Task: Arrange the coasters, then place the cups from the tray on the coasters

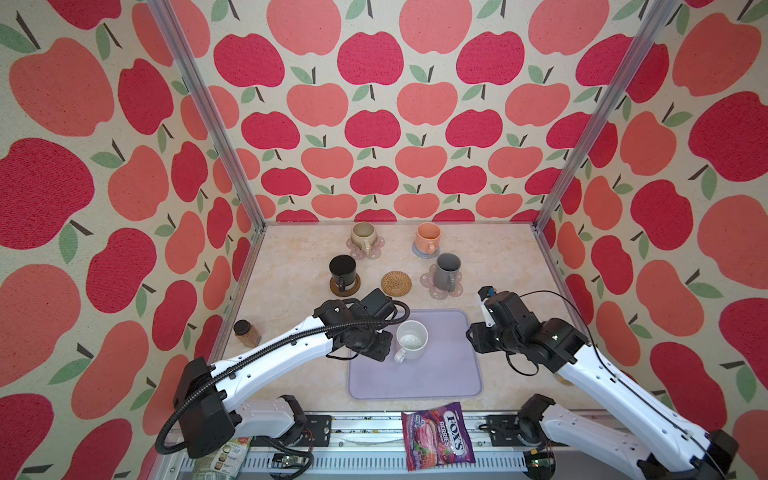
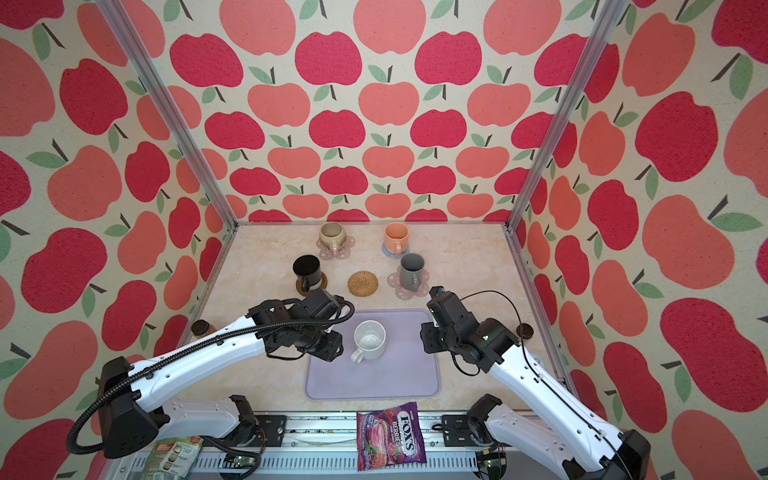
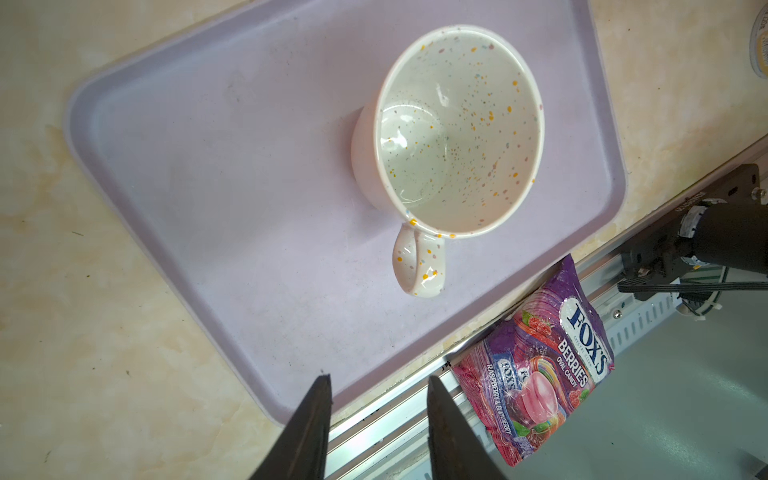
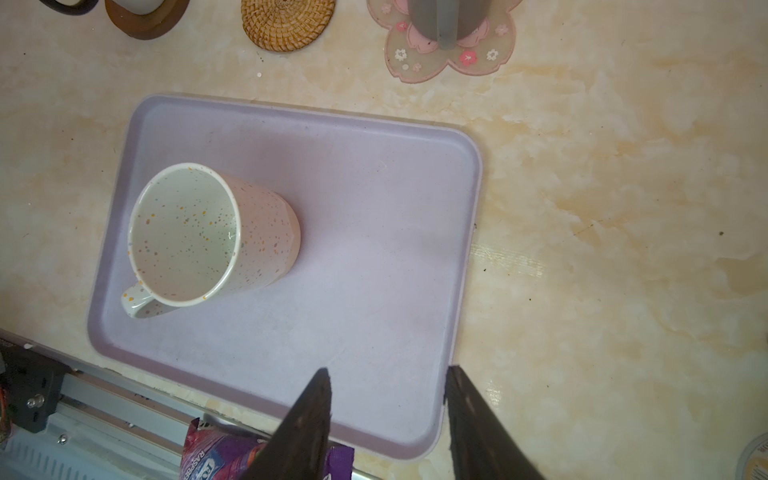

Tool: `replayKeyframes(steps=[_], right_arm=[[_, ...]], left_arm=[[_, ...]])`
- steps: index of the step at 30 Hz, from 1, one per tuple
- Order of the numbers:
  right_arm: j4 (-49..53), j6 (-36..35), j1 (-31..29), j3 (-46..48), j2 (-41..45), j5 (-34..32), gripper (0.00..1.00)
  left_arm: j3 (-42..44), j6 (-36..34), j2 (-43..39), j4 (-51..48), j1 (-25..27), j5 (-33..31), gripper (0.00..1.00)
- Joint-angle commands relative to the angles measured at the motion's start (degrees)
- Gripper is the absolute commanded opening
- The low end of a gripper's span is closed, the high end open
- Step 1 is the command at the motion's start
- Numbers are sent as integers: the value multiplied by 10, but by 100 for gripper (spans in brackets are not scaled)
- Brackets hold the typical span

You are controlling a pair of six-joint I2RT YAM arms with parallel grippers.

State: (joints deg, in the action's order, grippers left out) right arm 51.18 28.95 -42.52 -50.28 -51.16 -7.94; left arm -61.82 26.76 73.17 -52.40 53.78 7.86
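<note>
Speckled white cup (image 1: 411, 341) inside tray rim (image 1: 415, 396)

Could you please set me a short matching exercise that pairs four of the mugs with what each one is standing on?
Mugs:
1. black mug
2. grey mug
3. orange mug
4. speckled white mug

Standing on:
A. lavender tray
B. grey-blue round coaster
C. dark brown round coaster
D. pink flower coaster

Pairs: 1-C, 2-D, 3-B, 4-A
</note>
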Motion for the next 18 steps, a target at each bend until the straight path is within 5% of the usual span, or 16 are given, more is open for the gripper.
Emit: replayKeyframes(steps=[1,18], right_arm=[[21,5,8,8,13,-13,49],[18,16,11,21,26,-14,54]], left_arm=[[10,-30,7,10,13,-5,41],[13,-18,88,75,43,5,43]])
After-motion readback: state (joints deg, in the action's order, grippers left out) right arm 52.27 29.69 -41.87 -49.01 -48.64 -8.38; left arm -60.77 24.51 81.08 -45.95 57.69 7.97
